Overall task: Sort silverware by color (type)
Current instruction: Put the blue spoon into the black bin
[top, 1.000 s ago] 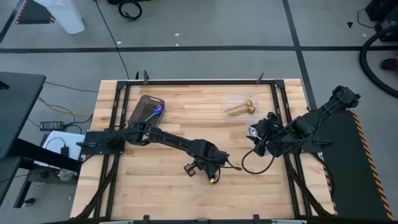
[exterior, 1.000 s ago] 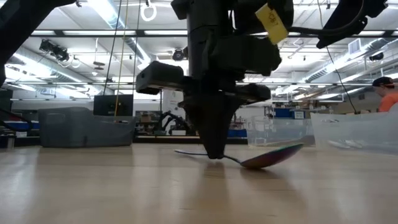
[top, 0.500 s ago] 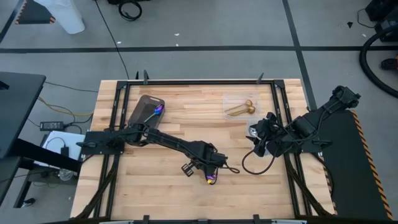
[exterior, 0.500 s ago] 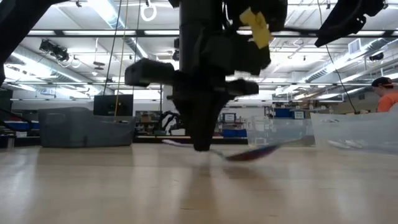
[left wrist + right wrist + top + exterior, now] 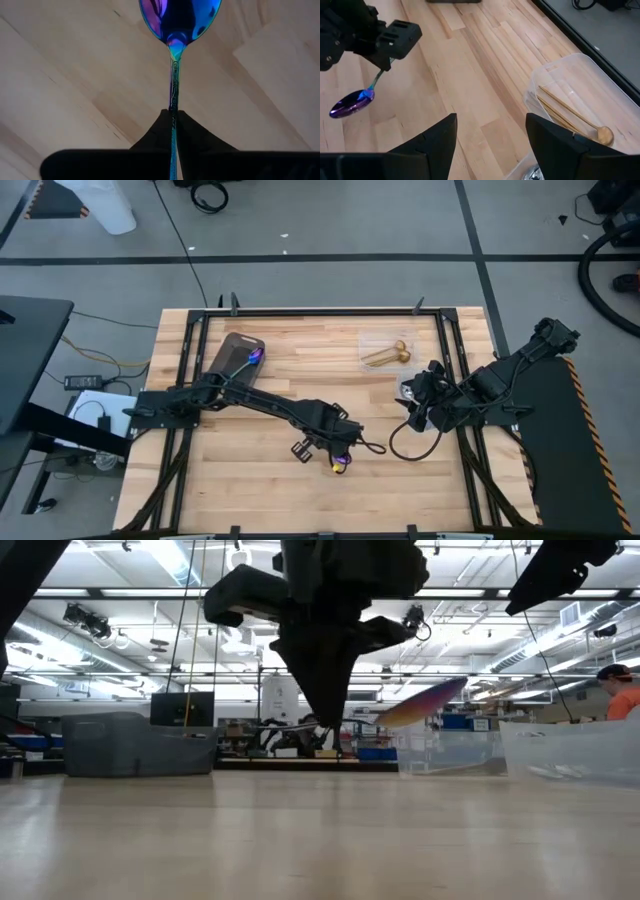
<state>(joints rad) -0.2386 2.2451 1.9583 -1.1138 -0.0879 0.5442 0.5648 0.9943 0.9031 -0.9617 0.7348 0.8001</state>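
My left gripper hangs over the middle of the table's near half, shut on an iridescent purple-blue spoon. In the low view the spoon's bowl is in the air. A second iridescent spoon lies in the dark grey tray. Gold spoons lie in a clear container. My right gripper is open and waits near the table's right edge, beside that container. My left gripper pinches the spoon's slim teal handle between its two fingers, coming from above and pointing down. The fingers lie across the handle. The spoon is lifted clear of the table, tilted with its bowl out in front and higher than the handle.
The dark grey tray sits at the far left of the table, the clear container with the gold spoons at the far right. Bare wood lies between them. A person in orange stands in the room beyond the table.
My left gripper has risen, staying shut on the iridescent spoon. A second ago the spoon's bowl rested on the table; now the whole spoon is lifted clear and tilted bowl-up. The gripper has also drifted slightly toward the table's left.
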